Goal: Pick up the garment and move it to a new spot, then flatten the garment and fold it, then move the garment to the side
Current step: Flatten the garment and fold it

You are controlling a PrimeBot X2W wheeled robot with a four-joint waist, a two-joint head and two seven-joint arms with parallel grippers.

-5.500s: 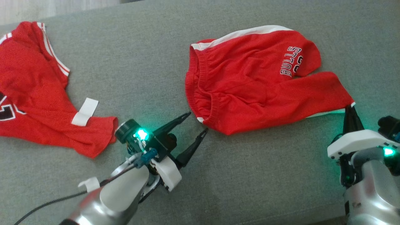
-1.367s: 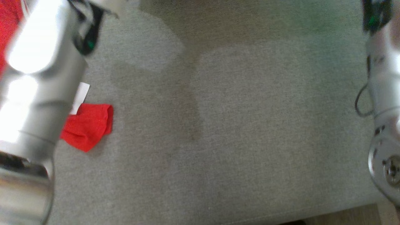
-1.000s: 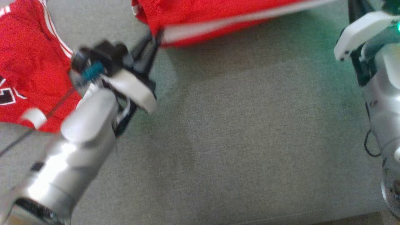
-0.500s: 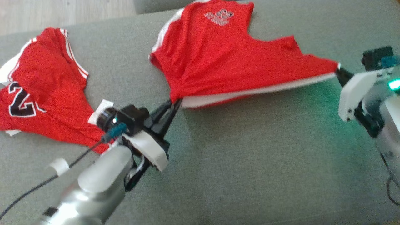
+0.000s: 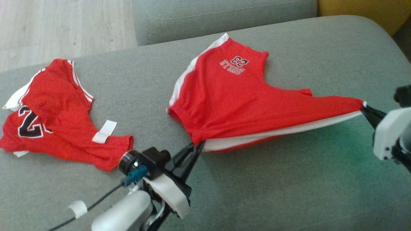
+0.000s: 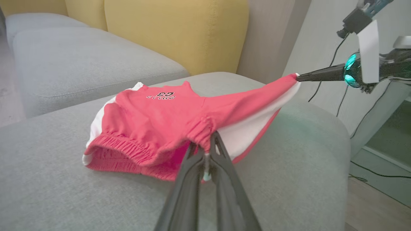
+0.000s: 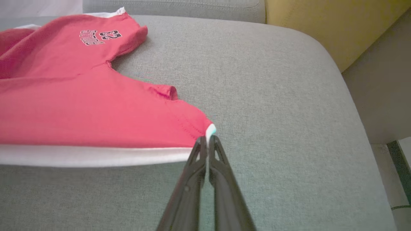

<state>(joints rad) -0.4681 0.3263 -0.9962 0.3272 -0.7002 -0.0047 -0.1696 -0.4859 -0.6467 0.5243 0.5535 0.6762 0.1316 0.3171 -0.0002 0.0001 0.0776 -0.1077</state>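
Above the grey sofa cushion (image 5: 257, 192), red shorts (image 5: 244, 106) stretch between left end effector (image 5: 196, 146), pinched shut on the waistband (image 6: 202, 126), and right end effector (image 5: 364, 107), shut on a hem corner (image 7: 210, 130); harder pulling could slip either thin grip.

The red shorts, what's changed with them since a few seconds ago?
The left gripper, open beside the waistband before, has shut its jaws on it. With the right gripper still pinching a leg corner, the shorts now stretch taut between them, print turned to the far side. The red jersey stays on the couch.
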